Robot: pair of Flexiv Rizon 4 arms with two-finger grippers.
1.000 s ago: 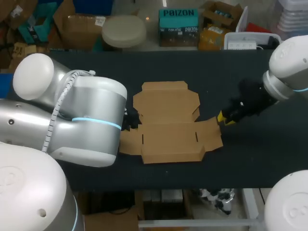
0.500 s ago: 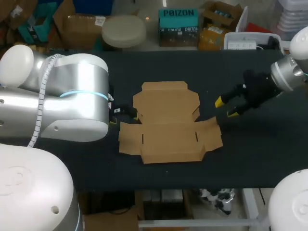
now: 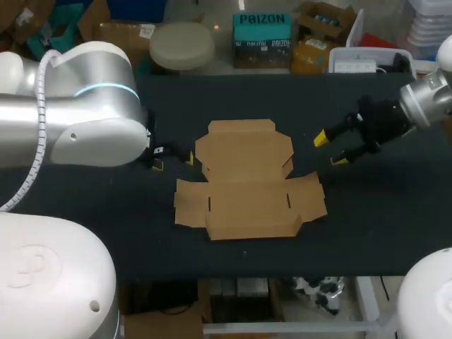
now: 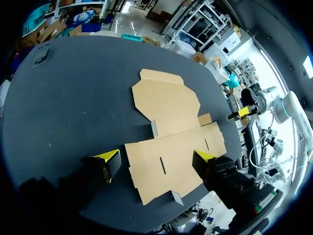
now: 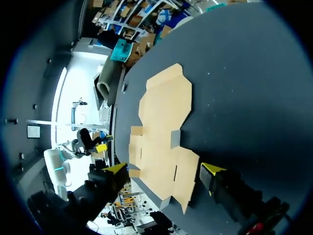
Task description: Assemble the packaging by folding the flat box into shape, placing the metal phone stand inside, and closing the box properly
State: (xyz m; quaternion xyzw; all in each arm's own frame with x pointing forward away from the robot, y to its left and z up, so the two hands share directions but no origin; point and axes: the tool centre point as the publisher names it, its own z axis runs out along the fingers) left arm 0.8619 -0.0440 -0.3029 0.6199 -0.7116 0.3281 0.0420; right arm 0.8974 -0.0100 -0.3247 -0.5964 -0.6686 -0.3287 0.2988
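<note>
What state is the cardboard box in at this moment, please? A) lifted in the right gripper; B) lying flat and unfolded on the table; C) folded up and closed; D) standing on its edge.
B: the cardboard box lies spread out flat on the table, its panels not yet folded into shape.

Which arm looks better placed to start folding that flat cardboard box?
Probably the left. The left claw, open, is right beside the flat cardboard box, at its left edge; the right claw, also open, stands a little further off its right side. It is close, though.
</note>
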